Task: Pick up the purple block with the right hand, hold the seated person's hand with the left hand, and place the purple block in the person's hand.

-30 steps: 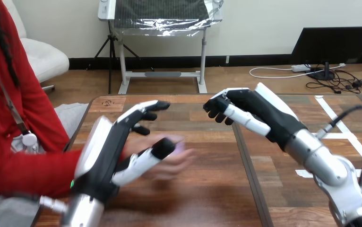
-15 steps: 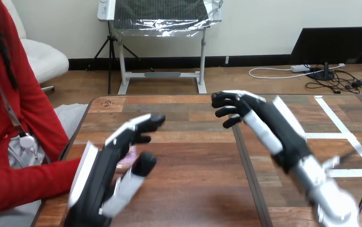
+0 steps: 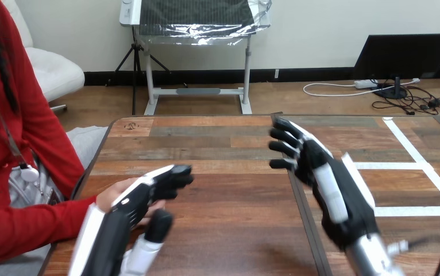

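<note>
In the head view, the robot's left hand [image 3: 124, 221] is seen low at the left, raised well above the wooden table [image 3: 235, 190], with its white back shell turned up and toward the camera. Its fingers [image 3: 172, 175] are stretched forward and to the right, kept close together and only slightly bent at the tips, while its thumb [image 3: 159, 223] is held apart below them, so the hand is loosely spread and nothing is pinched by it. The person's hand [image 3: 107, 199] is found directly behind and under this left hand: part of it is seen at the left hand's far left edge, and a little more is seen in the gap between the fingers and the thumb. No finger or thumb is seen curled round the person's hand, and whether the 2 are touching cannot be told. The person's sleeve [image 3: 28, 221] is seen to the left of the left hand, running to the view's left edge. The robot's right hand [image 3: 328, 190] is seen well to the right of the left hand, beyond the dark seam [image 3: 301, 201] in the table, held above the wood with its arm coming up from the bottom edge. Its fingers [image 3: 284, 145] are fanned apart and pointed to the left, and nothing is held in them. White tape lines [image 3: 419, 167] are laid on the table to the right of the right hand. Where the purple block lies cannot be told.
</note>
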{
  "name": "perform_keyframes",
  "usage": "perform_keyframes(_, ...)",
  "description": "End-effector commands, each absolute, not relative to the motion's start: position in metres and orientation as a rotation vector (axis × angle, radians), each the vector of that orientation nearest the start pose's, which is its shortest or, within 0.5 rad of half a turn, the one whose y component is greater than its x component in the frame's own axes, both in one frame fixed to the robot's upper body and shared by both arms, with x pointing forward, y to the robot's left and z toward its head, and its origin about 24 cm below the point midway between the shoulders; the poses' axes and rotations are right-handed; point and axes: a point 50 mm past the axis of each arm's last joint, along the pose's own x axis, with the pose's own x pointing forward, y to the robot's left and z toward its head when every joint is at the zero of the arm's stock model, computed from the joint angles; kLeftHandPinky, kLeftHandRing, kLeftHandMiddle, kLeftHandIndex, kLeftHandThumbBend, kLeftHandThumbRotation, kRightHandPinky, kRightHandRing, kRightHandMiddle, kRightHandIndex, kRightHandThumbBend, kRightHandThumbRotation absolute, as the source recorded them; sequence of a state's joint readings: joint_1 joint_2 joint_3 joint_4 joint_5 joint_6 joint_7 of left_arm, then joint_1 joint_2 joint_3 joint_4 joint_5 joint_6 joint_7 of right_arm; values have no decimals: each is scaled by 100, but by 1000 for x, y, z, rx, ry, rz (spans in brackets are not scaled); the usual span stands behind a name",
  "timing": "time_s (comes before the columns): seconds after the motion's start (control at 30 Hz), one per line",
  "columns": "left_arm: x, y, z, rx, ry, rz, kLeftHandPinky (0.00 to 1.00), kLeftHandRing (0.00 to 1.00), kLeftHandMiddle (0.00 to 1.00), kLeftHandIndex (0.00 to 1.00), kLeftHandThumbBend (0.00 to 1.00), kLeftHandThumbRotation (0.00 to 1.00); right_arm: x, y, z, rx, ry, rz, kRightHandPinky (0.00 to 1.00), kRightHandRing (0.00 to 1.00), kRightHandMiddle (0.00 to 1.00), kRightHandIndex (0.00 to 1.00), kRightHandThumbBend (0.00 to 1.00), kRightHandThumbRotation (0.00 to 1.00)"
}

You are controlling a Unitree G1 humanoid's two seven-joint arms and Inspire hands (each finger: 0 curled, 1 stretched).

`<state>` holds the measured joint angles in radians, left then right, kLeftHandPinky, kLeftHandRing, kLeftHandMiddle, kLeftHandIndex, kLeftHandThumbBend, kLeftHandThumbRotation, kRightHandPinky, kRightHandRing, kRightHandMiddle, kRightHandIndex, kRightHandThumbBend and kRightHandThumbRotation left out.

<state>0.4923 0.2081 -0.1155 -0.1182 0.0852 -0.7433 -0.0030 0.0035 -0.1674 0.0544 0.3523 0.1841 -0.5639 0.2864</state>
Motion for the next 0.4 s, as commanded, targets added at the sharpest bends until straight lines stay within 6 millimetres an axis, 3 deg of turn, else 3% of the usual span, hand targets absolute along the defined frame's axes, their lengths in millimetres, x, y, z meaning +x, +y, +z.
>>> perform_keyframes(0.0, 142, 164, 57, 139, -446, -100, 70, 72, 72, 72, 64, 100, 235, -168, 35, 50, -304, 222, 89, 90, 91, 91, 76, 100)
perform_keyframes(0.37, 138, 165, 59, 77, -423, -112, 74, 79, 76, 74, 72, 100, 218, -164, 28, 129, -275, 207, 89, 89, 91, 92, 69, 100)
